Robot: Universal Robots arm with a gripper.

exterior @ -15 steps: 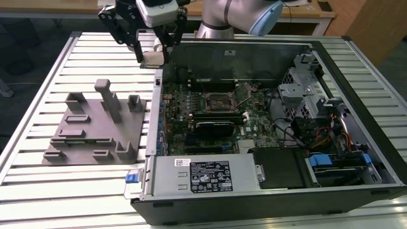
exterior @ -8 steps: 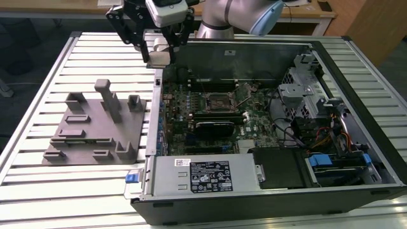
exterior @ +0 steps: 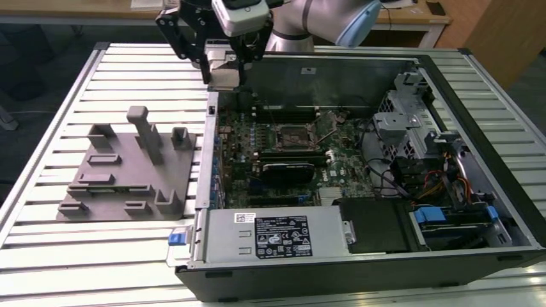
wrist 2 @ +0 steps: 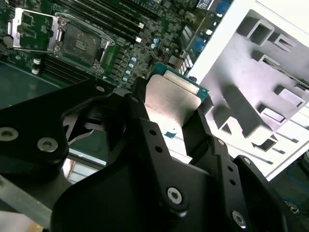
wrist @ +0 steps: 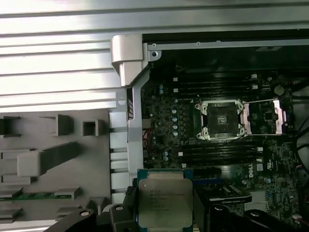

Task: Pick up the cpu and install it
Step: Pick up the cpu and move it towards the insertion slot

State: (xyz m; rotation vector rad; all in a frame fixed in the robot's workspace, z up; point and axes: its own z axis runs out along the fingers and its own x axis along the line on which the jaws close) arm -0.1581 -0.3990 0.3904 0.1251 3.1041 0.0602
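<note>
The jaws are clamped on two opposite edges of the cpu (wrist: 164, 202), probably to spare its underside. It hangs flat above the computer case (exterior: 341, 77) wall next to the grey fixture (exterior: 128, 173). The socket (wrist: 219, 119) sits well apart, its cover swung open, seemingly ready.

This looks like a robotics lab or test workshop. An opened desktop computer case (exterior: 341, 80) lies on its side on a ribbed aluminium counter (exterior: 85, 268), with its motherboard (exterior: 341, 157), cabling and drive bays laid bare. Just beside the case, on the exterior view's left, sits a grey fixture block (exterior: 111, 185) with moulded slots and posts. A silver-and-blue robot arm (exterior: 341, 22) rises behind the case's far wall, and a wooden office desk (exterior: 410, 18) stands further back from the case.
</note>
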